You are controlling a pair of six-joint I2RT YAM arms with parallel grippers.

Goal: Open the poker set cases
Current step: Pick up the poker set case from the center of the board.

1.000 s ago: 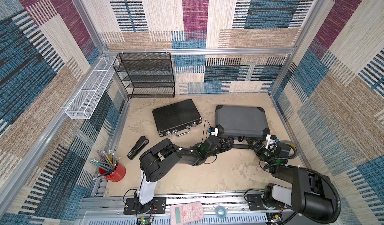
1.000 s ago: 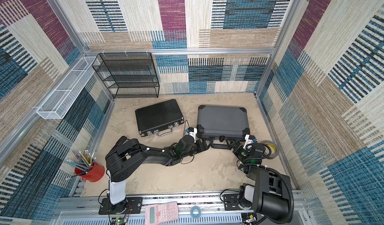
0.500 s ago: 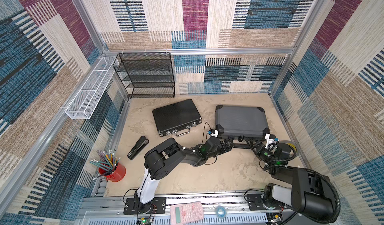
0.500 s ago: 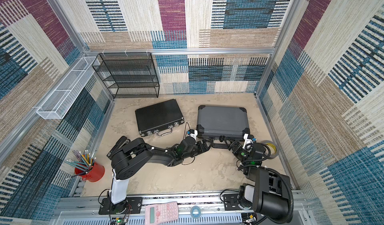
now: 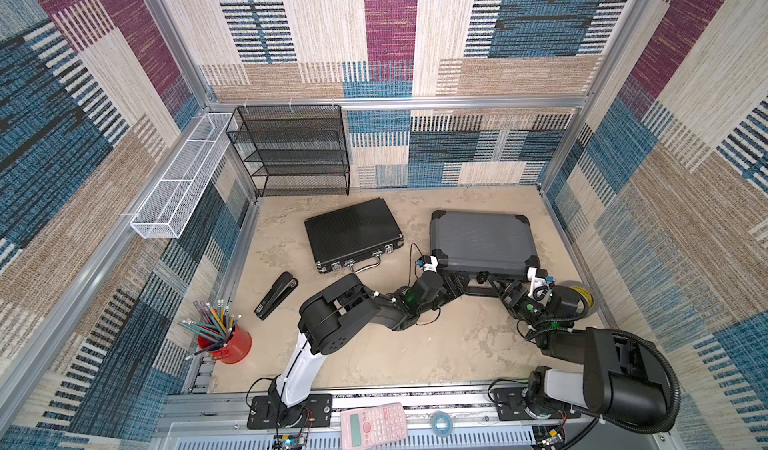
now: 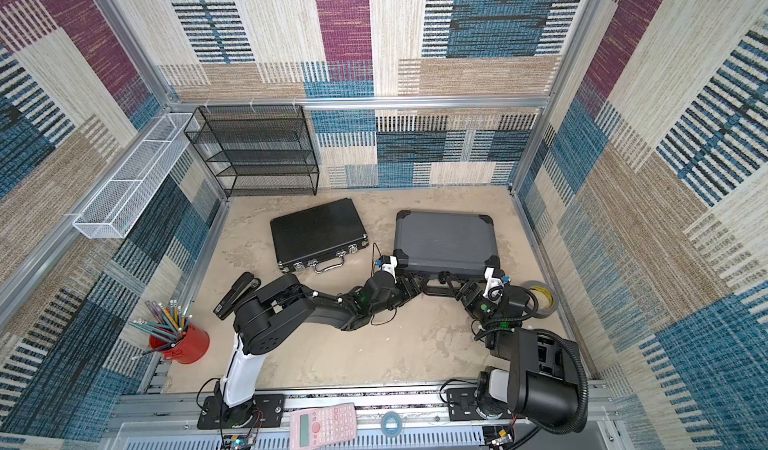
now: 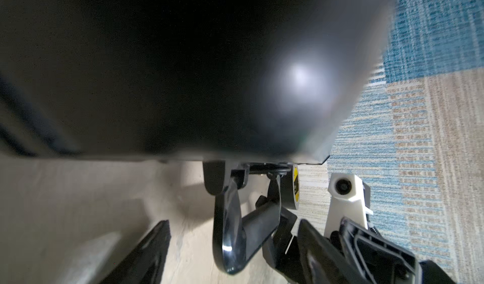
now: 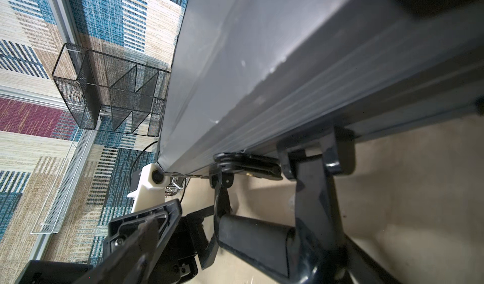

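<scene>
Two cases lie flat on the sandy tabletop, both with lids down. The slim black case sits toward the wire shelf, its silver latches and thin handle facing the robot, with no arm near it. The bulkier grey case lies beside it, and both arms are low at its front edge.

The left gripper is at the left end of the thick handle and the right gripper at the right end, so the two nearly meet in front of the case. In each wrist view that arm's own jaws stand spread, pinching nothing; the handle hangs in the gap ahead of the left one.

The step in hand looks like releasing the grey case's front latches. In the right wrist view a black latch shows beside the handle post, with a part hanging below it; whether it is fully undone cannot be told.

Next, each fingertip probably has to hook under a latch tab and flip it outward. Then one jaw must catch the lid's lip and lift while the base stays down. The handle and the other arm crowd that space, so the approach needs care. The black case comes after.
</scene>
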